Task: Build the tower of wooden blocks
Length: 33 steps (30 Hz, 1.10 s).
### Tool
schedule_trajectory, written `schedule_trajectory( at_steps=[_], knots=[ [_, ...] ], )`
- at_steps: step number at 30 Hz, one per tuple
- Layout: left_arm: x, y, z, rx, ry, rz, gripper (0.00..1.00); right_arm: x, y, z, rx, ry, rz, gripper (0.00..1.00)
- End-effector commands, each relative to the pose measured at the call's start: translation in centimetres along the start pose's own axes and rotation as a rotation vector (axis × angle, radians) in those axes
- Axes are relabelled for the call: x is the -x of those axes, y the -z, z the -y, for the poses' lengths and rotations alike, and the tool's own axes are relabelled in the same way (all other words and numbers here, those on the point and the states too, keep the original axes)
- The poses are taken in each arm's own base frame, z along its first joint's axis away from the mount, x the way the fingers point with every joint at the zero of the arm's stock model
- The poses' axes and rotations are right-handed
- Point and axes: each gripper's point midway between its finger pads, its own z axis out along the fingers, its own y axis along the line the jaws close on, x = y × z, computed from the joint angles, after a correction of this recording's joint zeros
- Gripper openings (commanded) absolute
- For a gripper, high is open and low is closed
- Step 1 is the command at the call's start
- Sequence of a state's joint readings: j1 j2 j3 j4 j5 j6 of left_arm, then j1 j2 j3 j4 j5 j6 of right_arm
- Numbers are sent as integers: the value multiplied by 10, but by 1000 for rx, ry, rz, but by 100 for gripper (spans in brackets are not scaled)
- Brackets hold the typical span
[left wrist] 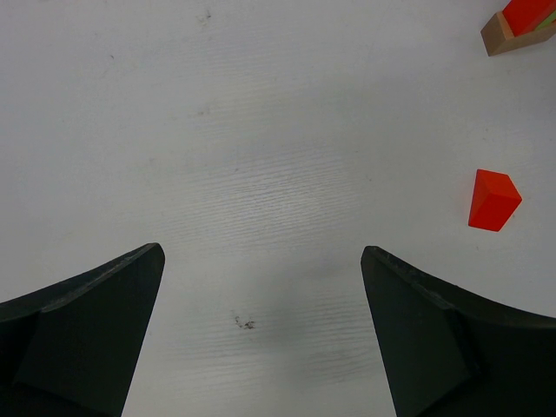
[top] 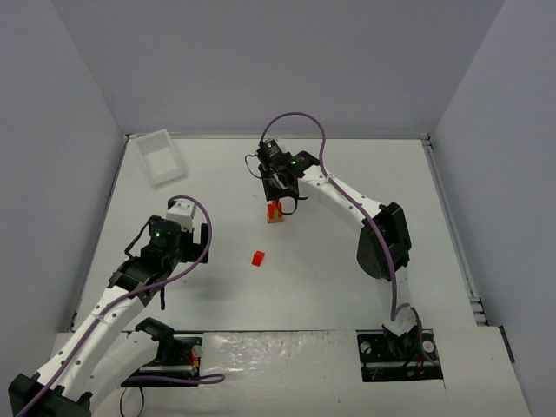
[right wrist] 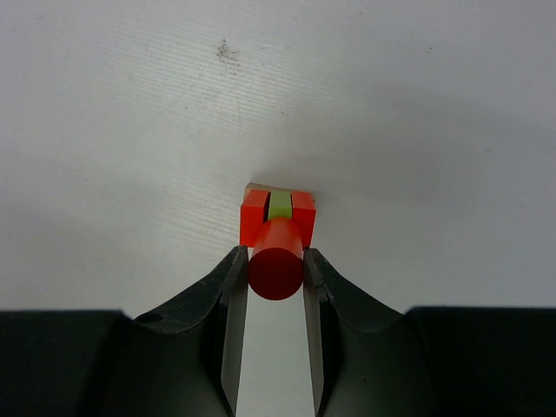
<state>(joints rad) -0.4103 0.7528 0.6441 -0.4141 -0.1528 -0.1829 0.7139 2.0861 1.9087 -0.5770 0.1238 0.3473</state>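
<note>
The wood block tower (top: 275,213) stands mid-table: a tan base with red blocks on either side of a lime-green piece (right wrist: 279,205). My right gripper (right wrist: 275,261) is shut on a red cylinder (right wrist: 276,261) and holds it upright over the green piece, touching or just above the stack. The tower's corner also shows in the left wrist view (left wrist: 516,28). A loose red wedge block (top: 258,258) lies on the table in front of the tower and also shows in the left wrist view (left wrist: 493,200). My left gripper (left wrist: 261,269) is open and empty, left of the wedge.
A clear plastic tray (top: 162,156) lies at the back left of the white table. The right arm reaches over the table from the right. Grey walls close the table at the back and sides.
</note>
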Motion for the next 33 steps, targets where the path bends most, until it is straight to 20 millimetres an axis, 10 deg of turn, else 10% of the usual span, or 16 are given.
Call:
schedule_trajectory(
  at_steps=[1,33],
  knots=[
    [21,0,4,-19,-4,69,96,24,22,0,20,-35,80,6],
    [22,1,5,-24,-5,73,96,22,23,4,1,-44,82,36]
  ],
)
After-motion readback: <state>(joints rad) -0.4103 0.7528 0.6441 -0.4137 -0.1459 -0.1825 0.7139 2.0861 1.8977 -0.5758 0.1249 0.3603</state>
